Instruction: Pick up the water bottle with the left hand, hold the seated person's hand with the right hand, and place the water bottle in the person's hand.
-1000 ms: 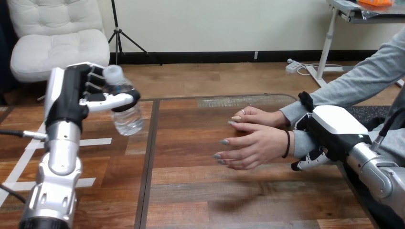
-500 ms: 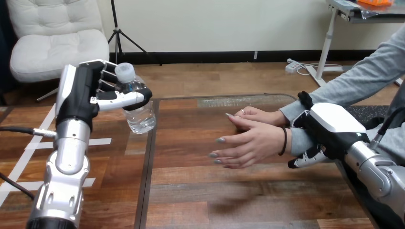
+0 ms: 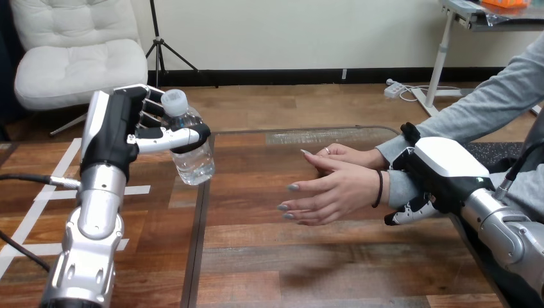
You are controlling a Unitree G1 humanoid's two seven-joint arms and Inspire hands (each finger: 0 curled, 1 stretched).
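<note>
The left hand [image 3: 119, 131] gripped the near-upright water bottle [image 3: 192, 160], fingers curled round it; the person's hand [image 3: 340, 192] lay open to its right, wrist [image 3: 392, 187] clasped by the right hand [image 3: 442, 173].

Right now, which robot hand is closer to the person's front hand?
The right hand: it clasps the person's wrist, just behind the person's front hand. The left hand is off at the view's left, holding the water bottle, with bare table between.
</note>
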